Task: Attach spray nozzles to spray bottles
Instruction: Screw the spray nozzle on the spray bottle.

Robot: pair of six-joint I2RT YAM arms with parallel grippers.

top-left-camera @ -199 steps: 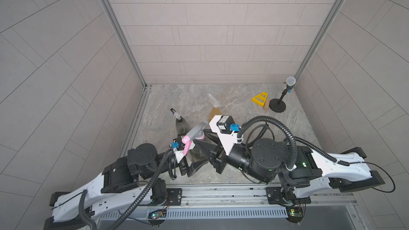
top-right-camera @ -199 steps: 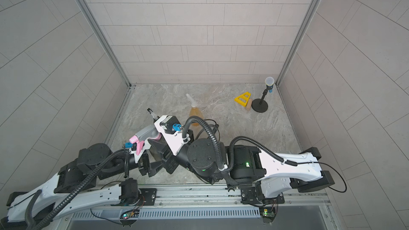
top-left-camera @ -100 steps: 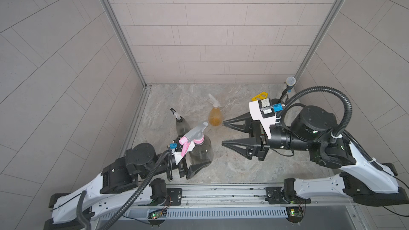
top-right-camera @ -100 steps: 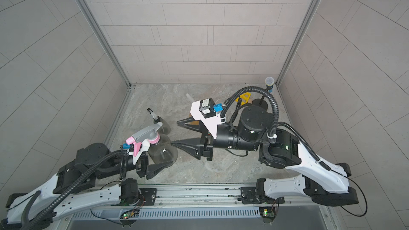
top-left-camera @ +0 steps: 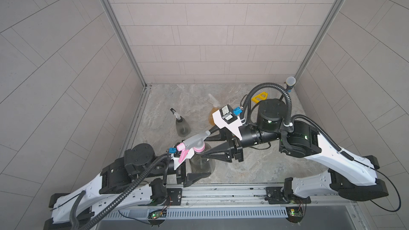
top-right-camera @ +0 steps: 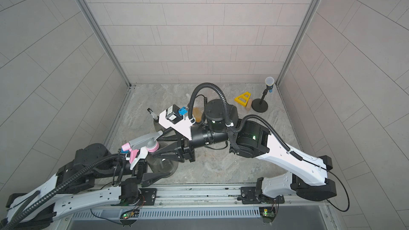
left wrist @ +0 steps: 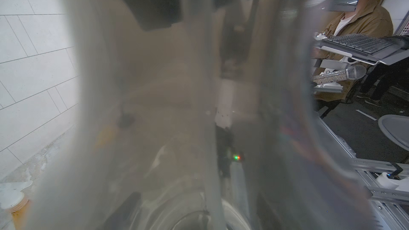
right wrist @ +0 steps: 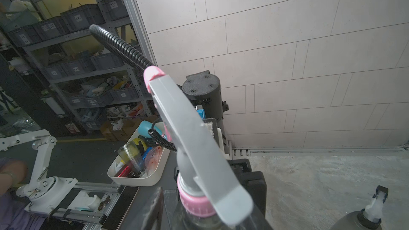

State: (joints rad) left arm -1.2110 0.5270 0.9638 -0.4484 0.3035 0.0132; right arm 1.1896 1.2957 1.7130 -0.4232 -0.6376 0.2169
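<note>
Near the front left stands a smoky grey spray bottle [top-left-camera: 202, 162] [top-right-camera: 163, 163], with my left gripper [top-left-camera: 199, 165] [top-right-camera: 155, 167] shut on its belly. Its wall fills the left wrist view [left wrist: 177, 107]. The grey-and-pink nozzle [top-left-camera: 194, 143] [top-right-camera: 143, 143] [right wrist: 190, 142] sits on its neck, pink collar [right wrist: 193, 204] down. My right gripper [top-left-camera: 204, 147] [top-right-camera: 156, 147] [right wrist: 205, 214] stands open astride that collar; one finger [right wrist: 157, 206] shows a gap. Behind stand another grey bottle [top-left-camera: 182, 127] [right wrist: 354, 221] with a white-and-black nozzle [top-left-camera: 174, 112] and the amber bottle [top-left-camera: 213, 117] with a whitish nozzle [top-left-camera: 213, 99].
A microphone stand [top-right-camera: 260, 105] and a yellow triangle [top-right-camera: 242, 98] sit at the back right. Tiled walls close in three sides. A metal rail [top-left-camera: 221, 192] runs along the front edge. My right arm [top-left-camera: 270, 129] spans the middle of the floor.
My right gripper drew away to the right with its jaws wide, then came back to the pink collar with the jaws narrower. The left gripper and its bottle stayed put.
</note>
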